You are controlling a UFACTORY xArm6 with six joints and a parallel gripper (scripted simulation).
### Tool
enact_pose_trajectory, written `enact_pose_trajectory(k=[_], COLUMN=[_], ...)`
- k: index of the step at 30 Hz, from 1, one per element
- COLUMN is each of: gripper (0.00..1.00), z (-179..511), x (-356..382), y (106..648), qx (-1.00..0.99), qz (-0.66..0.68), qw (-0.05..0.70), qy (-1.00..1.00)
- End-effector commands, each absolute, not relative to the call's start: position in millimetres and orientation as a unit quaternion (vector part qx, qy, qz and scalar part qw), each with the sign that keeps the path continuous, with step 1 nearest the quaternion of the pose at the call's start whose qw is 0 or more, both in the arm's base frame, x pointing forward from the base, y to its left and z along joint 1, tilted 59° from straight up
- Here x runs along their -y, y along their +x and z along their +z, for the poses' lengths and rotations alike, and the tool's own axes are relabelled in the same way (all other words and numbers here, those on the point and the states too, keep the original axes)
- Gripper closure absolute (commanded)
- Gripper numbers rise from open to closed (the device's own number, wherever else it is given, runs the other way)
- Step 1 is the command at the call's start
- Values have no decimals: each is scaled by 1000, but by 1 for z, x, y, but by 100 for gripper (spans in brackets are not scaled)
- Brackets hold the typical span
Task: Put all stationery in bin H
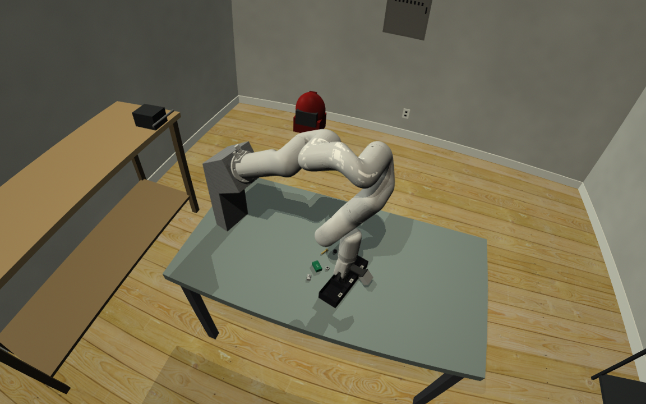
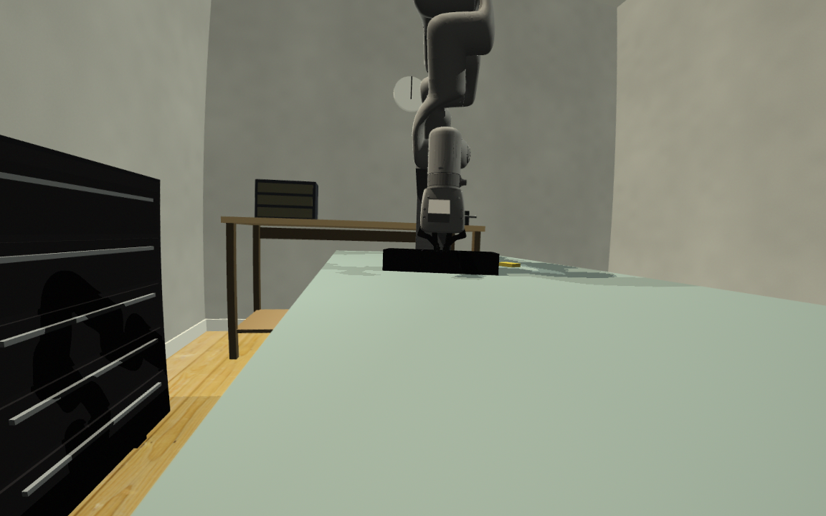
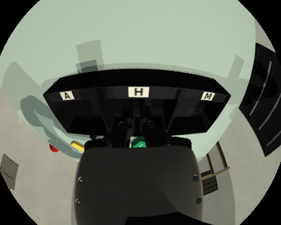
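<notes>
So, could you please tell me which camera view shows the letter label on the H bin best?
The wrist view: the H label reads clearly between A and M on the black bins, just beyond the tool. In the top view, the labels are tiny white specks, unreadable. The exterior view shows only the bins' dark side wall, with no labels.
</notes>
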State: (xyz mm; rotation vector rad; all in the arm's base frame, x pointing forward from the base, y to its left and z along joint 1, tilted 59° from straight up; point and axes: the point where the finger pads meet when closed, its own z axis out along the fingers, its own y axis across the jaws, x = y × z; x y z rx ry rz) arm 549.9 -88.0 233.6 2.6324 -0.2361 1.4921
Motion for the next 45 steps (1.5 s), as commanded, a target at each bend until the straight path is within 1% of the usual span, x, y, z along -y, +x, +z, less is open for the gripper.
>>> enact_pose_trajectory(k=[1, 10, 35, 45], gripper=[93, 93, 93, 93], z=[234, 234, 249, 265], x=[88, 88, 83, 78], y=[550, 550, 526, 500], qx=[78, 78, 78, 78], qz=[492, 492, 492, 492], qw=[53, 53, 53, 53], qy=[866, 866, 866, 866])
